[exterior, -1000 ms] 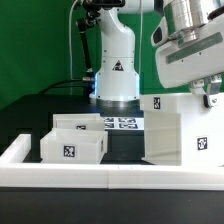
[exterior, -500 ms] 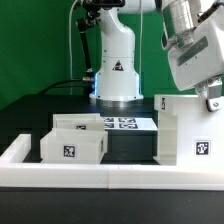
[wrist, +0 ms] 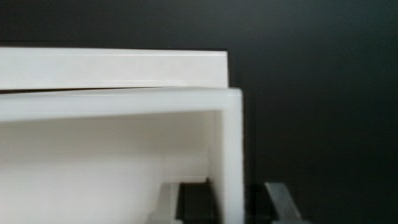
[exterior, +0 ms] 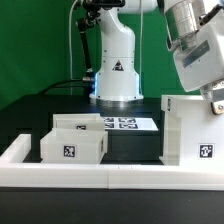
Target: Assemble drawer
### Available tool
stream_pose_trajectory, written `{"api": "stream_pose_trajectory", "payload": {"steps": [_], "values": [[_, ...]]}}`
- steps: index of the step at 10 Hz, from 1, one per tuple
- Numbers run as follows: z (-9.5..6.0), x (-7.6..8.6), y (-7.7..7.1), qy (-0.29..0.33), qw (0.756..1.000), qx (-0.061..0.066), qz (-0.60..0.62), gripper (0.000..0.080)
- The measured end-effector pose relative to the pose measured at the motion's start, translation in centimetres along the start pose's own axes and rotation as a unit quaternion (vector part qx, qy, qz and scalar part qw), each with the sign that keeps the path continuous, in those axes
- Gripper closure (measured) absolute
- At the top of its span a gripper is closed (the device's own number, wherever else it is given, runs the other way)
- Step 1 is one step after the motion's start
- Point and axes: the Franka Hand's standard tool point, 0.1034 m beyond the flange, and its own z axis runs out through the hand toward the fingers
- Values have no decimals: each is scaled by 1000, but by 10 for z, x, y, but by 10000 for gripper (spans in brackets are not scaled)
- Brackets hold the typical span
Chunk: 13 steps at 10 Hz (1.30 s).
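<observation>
The drawer's tall white box shell stands on the table at the exterior view's right, with a tag on its front. My gripper comes down over its near front wall and is shut on that wall. In the wrist view the shell's thin wall runs between my two fingers, with the gripper straddling it. Two small open-top trays sit at the exterior view's left: one in front with a tag on its face, and one just behind it.
The marker board lies flat behind the trays, in front of the robot base. A low white rail edges the table's front and left side. A green wall stands behind.
The box shell has slid toward the exterior view's right together with my gripper. The two trays have not moved.
</observation>
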Motion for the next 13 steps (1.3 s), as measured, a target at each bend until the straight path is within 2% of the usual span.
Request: {"api": "stream_pose_trajectory", "payload": {"steps": [2, 4, 5, 6, 7, 8, 9, 11, 13], "values": [[0, 0, 0, 0, 1000, 0, -3, 751], [0, 0, 1, 0, 1000, -1, -6, 459], [0, -1, 1, 0, 1000, -1, -7, 459], [-1, -2, 0, -2, 1000, -1, -16, 276], [-2, -2, 0, -1, 999, -1, -35, 189], [-6, -4, -1, -5, 999, -5, -52, 189], [-17, -7, -3, -11, 996, -9, -89, 158], [-40, -5, -9, -19, 989, -11, -148, 151], [-56, -1, -10, -22, 984, -5, -177, 151]]}}
